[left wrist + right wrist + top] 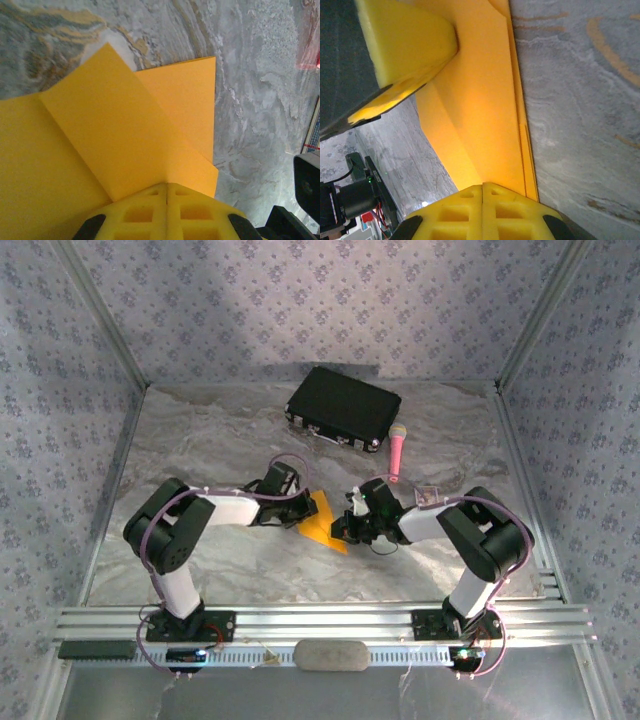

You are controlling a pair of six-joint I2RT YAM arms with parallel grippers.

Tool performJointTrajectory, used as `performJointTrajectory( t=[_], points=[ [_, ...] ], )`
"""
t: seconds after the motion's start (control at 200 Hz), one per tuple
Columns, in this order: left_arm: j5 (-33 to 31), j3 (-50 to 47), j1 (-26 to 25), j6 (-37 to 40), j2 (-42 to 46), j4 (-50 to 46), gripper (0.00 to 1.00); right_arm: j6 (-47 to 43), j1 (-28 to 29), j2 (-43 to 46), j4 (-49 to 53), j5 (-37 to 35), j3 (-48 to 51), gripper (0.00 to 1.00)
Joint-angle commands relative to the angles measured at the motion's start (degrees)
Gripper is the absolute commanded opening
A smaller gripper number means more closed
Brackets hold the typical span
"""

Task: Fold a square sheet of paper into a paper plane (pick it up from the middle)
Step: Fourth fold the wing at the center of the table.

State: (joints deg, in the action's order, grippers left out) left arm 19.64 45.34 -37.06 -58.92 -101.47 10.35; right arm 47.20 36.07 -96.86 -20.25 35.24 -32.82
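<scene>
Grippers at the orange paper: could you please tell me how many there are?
2. The left gripper is shut at the left side of the paper; the right gripper is shut at its right side.

Arms bent inward; left end effector [166, 202], right end effector [482, 202] closed, seemingly low.

top external: high behind both arm bases [185, 625], facing down over the counter [220, 440]. left wrist and right wrist: very close, low over the counter, own yellow jaws at bottom centre. all three views share the orange-yellow paper [325, 525], mid-frame from above.
</scene>
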Motion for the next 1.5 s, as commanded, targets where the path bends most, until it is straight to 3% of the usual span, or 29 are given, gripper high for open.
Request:
performJointTrajectory(
  t=[0.0, 0.385, 0.675, 1.029, 1.249, 1.494],
  points=[
    [-7.02, -0.02, 3.57, 2.04, -0.85, -5.69, 0.00, 0.69, 0.18, -0.63, 6.01, -1.02, 2.50, 0.00],
    [-2.71, 2.97, 8.38, 4.41, -1.34, -6.36, 0.00, 0.18, 0.09, -1.32, 6.08, -0.19, 2.77, 0.00],
    [-4.17, 3.27, 11.76, 6.27, -1.80, -8.64, 0.00, -0.29, -0.04, -1.21, 6.80, 0.08, 2.51, 0.00],
    [-1.23, 5.72, 15.90, 8.48, -2.44, -9.15, 0.00, -0.66, -0.13, -1.40, 6.96, 0.48, 2.58, 0.00],
    [0.05, 5.55, 14.72, 7.37, 4.09, -9.69, 0.01, -0.41, -0.17, -1.50, 6.78, 0.57, 1.82, 0.00],
    [1.09, 3.24, 5.53, 7.28, 6.90, -7.80, 0.02, 0.23, -0.23, -1.01, 6.72, 0.53, 1.53, 0.00]
  ],
)
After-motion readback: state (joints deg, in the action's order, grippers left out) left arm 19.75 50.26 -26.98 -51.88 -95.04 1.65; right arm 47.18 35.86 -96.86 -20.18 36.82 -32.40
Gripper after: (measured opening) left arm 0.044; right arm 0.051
